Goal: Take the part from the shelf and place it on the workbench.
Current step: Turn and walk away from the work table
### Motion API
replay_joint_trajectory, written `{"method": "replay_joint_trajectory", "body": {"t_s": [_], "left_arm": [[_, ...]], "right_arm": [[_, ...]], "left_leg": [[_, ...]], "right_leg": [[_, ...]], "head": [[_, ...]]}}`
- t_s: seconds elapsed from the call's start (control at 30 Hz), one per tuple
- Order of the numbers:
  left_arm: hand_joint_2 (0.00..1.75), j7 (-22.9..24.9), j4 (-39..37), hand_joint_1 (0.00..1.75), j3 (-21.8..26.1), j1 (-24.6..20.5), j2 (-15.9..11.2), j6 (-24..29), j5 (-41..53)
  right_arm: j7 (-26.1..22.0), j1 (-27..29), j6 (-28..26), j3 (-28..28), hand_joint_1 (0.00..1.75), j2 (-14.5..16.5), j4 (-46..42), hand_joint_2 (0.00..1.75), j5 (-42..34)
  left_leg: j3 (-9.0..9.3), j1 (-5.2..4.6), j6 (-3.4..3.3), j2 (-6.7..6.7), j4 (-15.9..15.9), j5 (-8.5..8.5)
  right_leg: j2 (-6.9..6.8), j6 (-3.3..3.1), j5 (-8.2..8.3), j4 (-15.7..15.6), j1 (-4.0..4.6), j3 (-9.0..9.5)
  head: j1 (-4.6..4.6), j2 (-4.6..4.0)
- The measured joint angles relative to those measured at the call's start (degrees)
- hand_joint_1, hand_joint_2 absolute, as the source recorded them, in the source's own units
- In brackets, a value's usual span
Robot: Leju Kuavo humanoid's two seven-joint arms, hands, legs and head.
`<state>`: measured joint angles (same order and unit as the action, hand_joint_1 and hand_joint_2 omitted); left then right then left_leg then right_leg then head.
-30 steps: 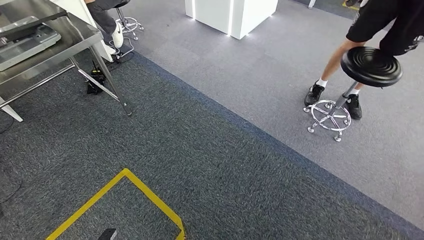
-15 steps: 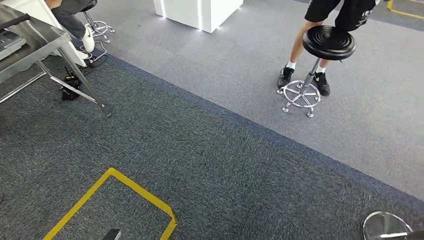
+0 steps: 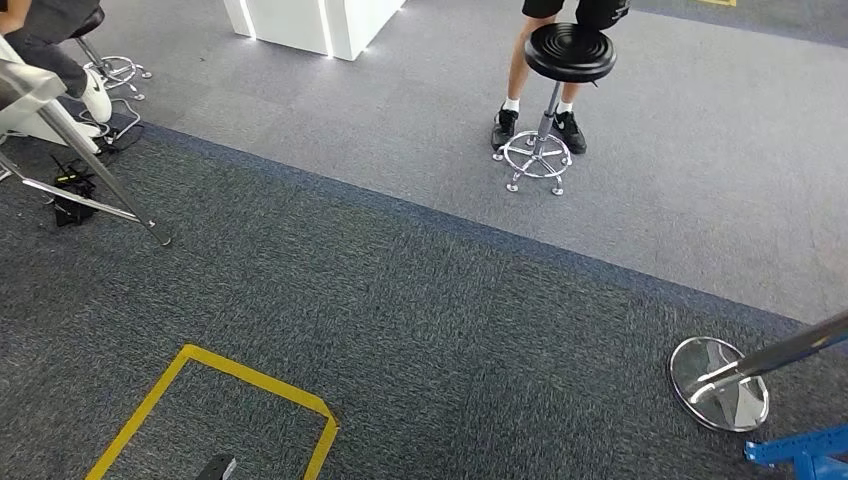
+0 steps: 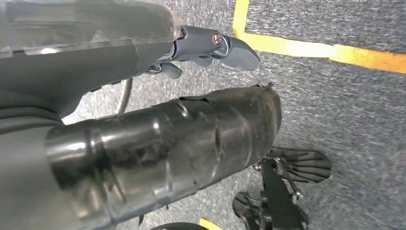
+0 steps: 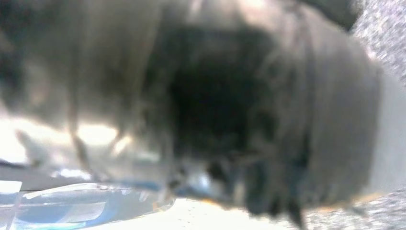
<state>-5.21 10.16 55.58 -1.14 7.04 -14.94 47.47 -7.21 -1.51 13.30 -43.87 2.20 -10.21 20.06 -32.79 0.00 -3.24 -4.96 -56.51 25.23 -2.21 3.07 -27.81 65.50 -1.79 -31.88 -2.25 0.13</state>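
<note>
Where the part is cannot be told. The left hand (image 4: pixel 210 48) hangs over grey carpet (image 3: pixel 420 300) with yellow tape (image 3: pixel 230 385), fingers (image 4: pixel 237 50) loosely extended, holding nothing. The right hand is too blurred to judge. A person's legs (image 3: pixel 515 70) stand behind a black stool (image 3: pixel 568 52).

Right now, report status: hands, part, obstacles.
Left hand hanging over carpet, holding nothing. Right hand too blurred to read. Part not sighted; edge of the blue shelf at bottom right. Ahead: stool with a person behind it, round metal base at right.

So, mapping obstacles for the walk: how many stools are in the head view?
2. A black-seated stool stands far ahead by a person's feet; another stool's chrome base sits at far left. More may be hidden.
</note>
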Motion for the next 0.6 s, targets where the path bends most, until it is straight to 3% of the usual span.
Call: {"method": "replay_joint_trajectory", "body": {"t_s": [0.07, 0.1, 0.13, 0.2, 0.27, 0.33, 0.37, 0.4, 0.43, 0.5, 0.57, 0.6], "left_arm": [[0.0, -0.04, -0.01, 0.0, 0.01, -0.01, 0.0, -0.05, -0.01], [0.0, -0.05, -0.01, 0.0, 0.01, -0.04, 0.0, -0.08, -0.02], [0.0, -0.06, -0.02, 0.0, 0.02, -0.11, 0.01, -0.11, -0.02], [0.0, -0.06, -0.03, 0.0, 0.02, -0.23, 0.06, -0.16, -0.02], [0.0, -0.06, -0.07, 0.0, 0.02, -0.09, 0.11, -0.23, -0.01], [0.0, -0.06, -0.09, 0.0, 0.03, 0.13, 0.1, -0.26, 0.0], [0.0, -0.06, -0.09, 0.0, 0.04, 0.19, 0.08, -0.25, 0.01], [0.0, -0.06, -0.09, 0.0, 0.04, 0.2, 0.07, -0.25, 0.01], [0.0, -0.06, -0.09, 0.0, 0.04, 0.18, 0.07, -0.25, 0.01], [0.0, -0.06, -0.09, 0.0, 0.05, 0.09, 0.06, -0.25, -0.01], [0.0, -0.12, -0.1, 0.0, 0.07, 0.06, 0.07, -0.29, -0.08], [0.0, -0.39, -0.1, 0.0, 0.09, 0.04, 0.07, -0.39, -0.16]], "right_arm": [[0.0, -0.13, 0.01, 0.0, 0.0, -0.07, 0.0, 0.0, 0.0], [0.0, -0.11, 0.01, -0.01, 0.0, -0.13, 0.0, 0.0, 0.0], [0.0, -0.06, 0.0, -0.02, 0.0, -0.17, 0.0, 0.0, 0.0], [0.01, -0.09, -0.01, -0.04, 0.0, -0.21, 0.01, 0.0, 0.0], [0.04, -0.29, 0.0, -0.04, 0.0, -0.21, 0.02, 0.0, 0.01], [0.06, -0.34, 0.0, -0.05, 0.0, -0.23, 0.02, 0.0, 0.02], [0.06, -0.27, -0.01, -0.05, 0.0, -0.25, 0.02, 0.0, 0.01], [0.06, -0.2, -0.01, -0.06, 0.0, -0.26, 0.02, 0.0, 0.02], [0.06, -0.14, -0.01, -0.07, 0.0, -0.27, 0.02, 0.0, 0.01], [0.06, -0.16, -0.01, -0.07, 0.0, -0.26, 0.03, 0.0, 0.01], [0.08, -0.18, -0.01, -0.07, 0.0, -0.24, 0.04, 0.0, 0.0], [0.09, -0.15, -0.01, -0.07, 0.0, -0.24, 0.05, 0.0, 0.0]], "left_leg": [[-0.73, 0.12, 0.78, -1.06, -1.05, -0.46], [-0.89, 0.26, 1.22, -1.67, -1.28, -0.75], [-0.94, 0.43, 1.71, -2.1, -1.32, -1.05], [-1.46, 0.76, 2.57, -0.45, -2.45, 0.34], [-2.96, 0.91, 2.9, 2.93, -7.17, 5.34], [-4.6, 0.89, 2.72, 4.41, -14.27, 9.95], [-4.74, 0.88, 2.61, 4.56, -16.65, 10.5], [-4.02, 0.87, 2.47, 4.62, -17.15, 9.78], [-2.27, 0.87, 2.3, 4.8, -15.44, 8.25], [3.28, 0.85, 1.86, 6.38, -7.63, 6.16], [6.71, 0.73, 1.54, 8.03, -1.71, 6.32], [6.99, 0.59, 1.42, 8.23, -0.68, 6.65]], "right_leg": [[-1.66, -0.54, -2.32, -7.63, 0.42, 5.59], [-1.62, -1.02, -3.03, -9.39, 0.76, 6.48], [-1.17, -1.65, -2.97, -9.85, 0.93, 6.29], [-0.38, -2.83, -1.84, -10.07, 0.93, 5.2], [0.41, -3.84, -0.54, -10.16, 1.0, 3.82], [1.59, -4.27, 0.72, -9.86, 1.37, 2.03], [2.27, -4.3, 1.34, -9.59, 1.52, 1.04], [2.97, -4.24, 1.89, -9.21, 1.61, 0.0], [3.67, -4.11, 2.39, -8.73, 1.64, -1.01], [5.04, -3.66, 3.25, -7.62, 1.65, -2.9], [6.16, -3.05, 4.1, -6.94, 1.62, -4.09], [6.66, -2.68, 4.56, -6.93, 1.61, -4.43]], "head": [[0.02, 0.0], [0.02, 0.0], [0.02, -0.01], [-0.03, -0.01], [-0.11, -0.01], [-0.15, -0.01], [-0.14, -0.01], [-0.14, 0.0], [-0.14, 0.0], [-0.16, 0.0], [-0.13, 0.01], [-0.12, 0.01]]}}
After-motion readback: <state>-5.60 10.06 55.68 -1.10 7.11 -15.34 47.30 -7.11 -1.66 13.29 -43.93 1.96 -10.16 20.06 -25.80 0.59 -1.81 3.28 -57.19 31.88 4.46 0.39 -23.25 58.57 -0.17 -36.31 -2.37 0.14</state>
